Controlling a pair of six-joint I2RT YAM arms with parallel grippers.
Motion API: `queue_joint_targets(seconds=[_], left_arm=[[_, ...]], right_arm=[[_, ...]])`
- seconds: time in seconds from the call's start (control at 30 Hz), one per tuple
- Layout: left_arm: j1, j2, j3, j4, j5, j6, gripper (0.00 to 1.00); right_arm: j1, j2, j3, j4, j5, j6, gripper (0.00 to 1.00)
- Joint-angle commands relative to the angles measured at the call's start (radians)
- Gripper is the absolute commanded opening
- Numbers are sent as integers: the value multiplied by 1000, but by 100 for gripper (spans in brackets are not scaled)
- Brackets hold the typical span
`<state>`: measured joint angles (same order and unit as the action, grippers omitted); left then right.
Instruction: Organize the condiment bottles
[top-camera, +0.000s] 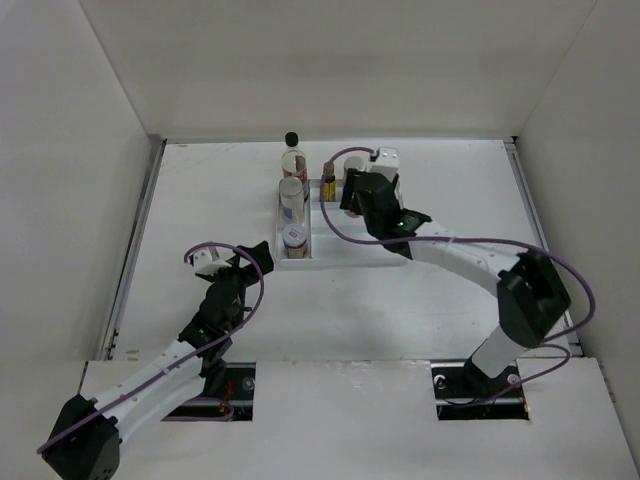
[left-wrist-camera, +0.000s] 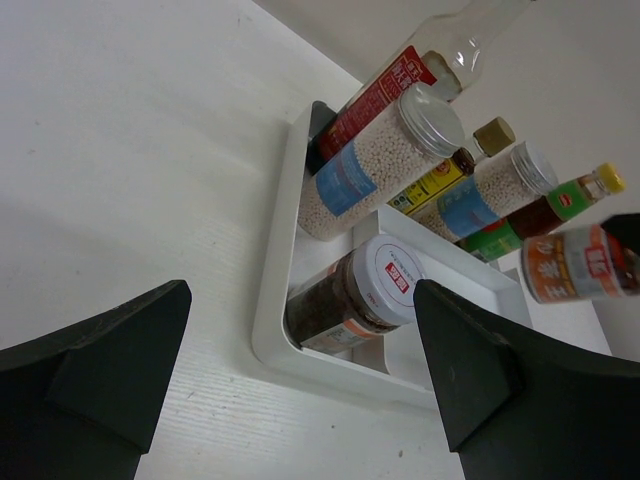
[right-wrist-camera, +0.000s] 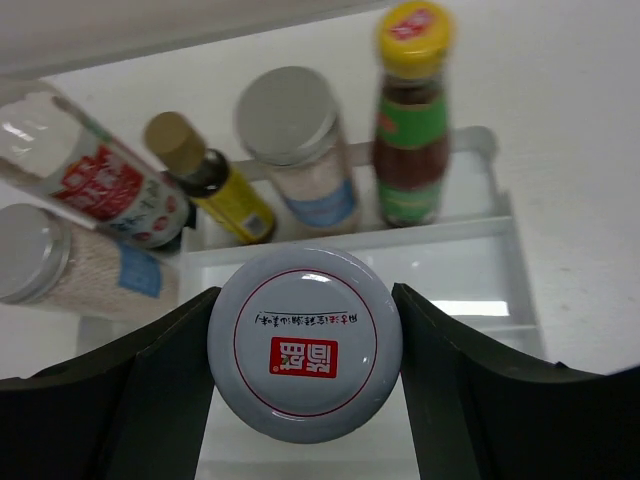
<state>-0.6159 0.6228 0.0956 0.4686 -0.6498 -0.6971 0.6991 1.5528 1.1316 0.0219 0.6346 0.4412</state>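
Nearly finished: the right gripper (right-wrist-camera: 303, 312) is clamping a white-lidded jar (right-wrist-camera: 305, 360) at lower centre of its wrist view, hanging over the tray's (right-wrist-camera: 450, 262) bare front sections. Six other condiment bottles (left-wrist-camera: 380, 160) are standing along its back and left. The left gripper (left-wrist-camera: 302, 330) is hovering off the tray's corner with jaws wide, leaving room.

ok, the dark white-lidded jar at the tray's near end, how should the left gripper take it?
Probably from above, on the lid and shoulder: the dark jar stands upright, the tray wall hides its base, a taller jar stands close behind.
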Motion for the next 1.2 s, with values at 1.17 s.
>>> queue_joint_targets(seconds=[1.17], left_arm=[[18, 6, -8, 45, -7, -5, 97]], right_arm=[[76, 472, 327, 190, -26, -29, 50]])
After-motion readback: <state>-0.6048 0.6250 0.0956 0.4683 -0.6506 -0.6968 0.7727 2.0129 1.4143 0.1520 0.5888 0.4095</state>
